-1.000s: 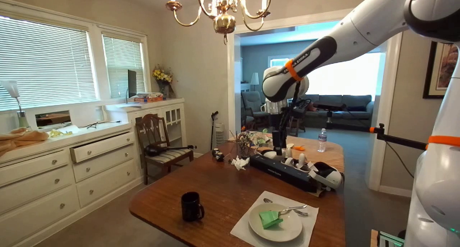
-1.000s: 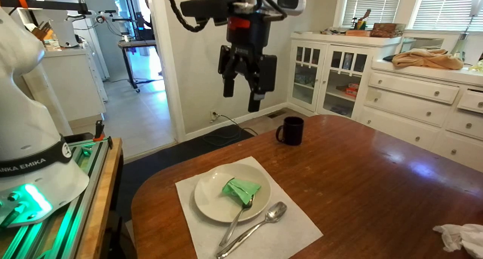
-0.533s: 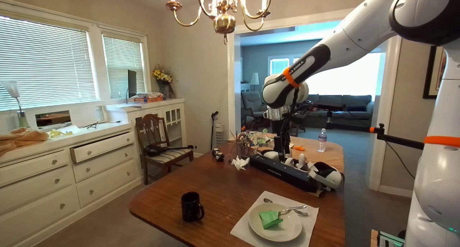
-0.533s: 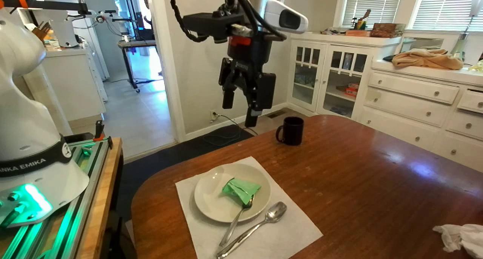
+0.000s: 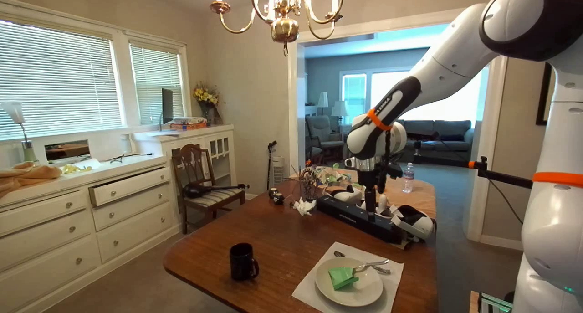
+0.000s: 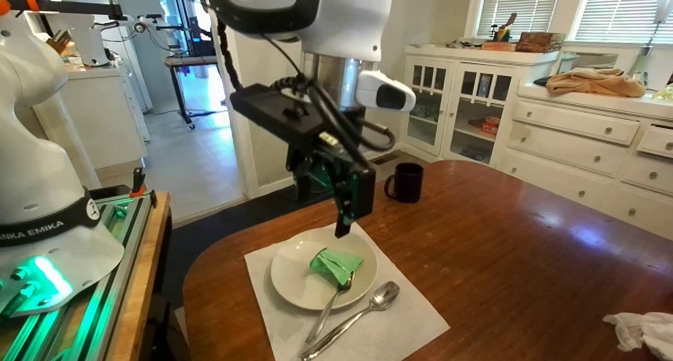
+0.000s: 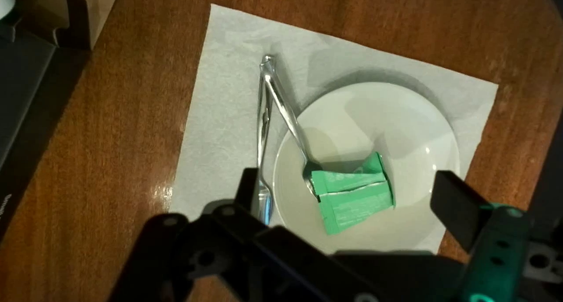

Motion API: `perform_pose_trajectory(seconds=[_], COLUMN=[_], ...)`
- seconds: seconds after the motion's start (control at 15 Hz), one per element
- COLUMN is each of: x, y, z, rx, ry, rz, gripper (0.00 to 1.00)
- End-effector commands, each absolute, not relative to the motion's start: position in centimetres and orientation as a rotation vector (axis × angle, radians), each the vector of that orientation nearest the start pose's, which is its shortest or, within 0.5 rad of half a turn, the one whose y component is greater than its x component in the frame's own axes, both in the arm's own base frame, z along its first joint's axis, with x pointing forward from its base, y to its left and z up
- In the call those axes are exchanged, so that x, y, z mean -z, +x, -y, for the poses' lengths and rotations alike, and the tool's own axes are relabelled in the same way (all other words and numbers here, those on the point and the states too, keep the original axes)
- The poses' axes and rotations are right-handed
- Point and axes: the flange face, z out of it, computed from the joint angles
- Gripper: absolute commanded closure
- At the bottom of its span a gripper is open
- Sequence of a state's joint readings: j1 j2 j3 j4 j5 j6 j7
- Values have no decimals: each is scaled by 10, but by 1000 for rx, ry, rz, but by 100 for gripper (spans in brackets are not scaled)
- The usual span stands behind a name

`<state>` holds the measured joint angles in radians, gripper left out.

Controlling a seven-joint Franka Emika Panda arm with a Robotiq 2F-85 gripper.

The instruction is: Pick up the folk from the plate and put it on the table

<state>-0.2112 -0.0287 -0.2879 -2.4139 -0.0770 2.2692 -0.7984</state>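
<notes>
The silver fork (image 6: 327,311) lies with its head on the white plate (image 6: 294,266) and its handle over the rim; it also shows in the wrist view (image 7: 288,117). Its head is partly hidden by a green folded packet (image 7: 352,201), so I cannot make out tines. The plate shows in the wrist view (image 7: 409,135) and in an exterior view (image 5: 364,295). My gripper (image 6: 322,214) is open and empty above the plate's far side; in the wrist view (image 7: 347,179) its fingers straddle the packet. The dark-brown table (image 6: 499,256) lies under everything.
A silver spoon (image 6: 384,295) lies beside the plate on a white paper mat (image 6: 415,324); its handle end is close to the fork's. A black mug (image 6: 407,182) stands on the table. A long black box (image 5: 350,217) and a headset (image 5: 416,219) lie further along it.
My gripper has come down but is still well above the plate, and the arm has shifted toward the plate. It stays open. The fork, plate and packet have not moved.
</notes>
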Motion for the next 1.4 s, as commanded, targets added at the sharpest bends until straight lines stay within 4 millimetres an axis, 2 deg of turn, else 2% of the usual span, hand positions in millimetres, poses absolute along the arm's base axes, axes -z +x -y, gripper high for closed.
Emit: perform_pose_trajectory(seconds=[0.0,0.27,0.6,1.0,1.33], x=[-276,-244,-210,-190,-170], y=[388,365,349,364,368], z=[239,242,236,231,233], rx=[-113,-62,4,-29,-53], ry=[-3037,-3048,-3060,-3034,-3045], rz=[628,719,826,988,1052], gripper=[0,0,0,0,0])
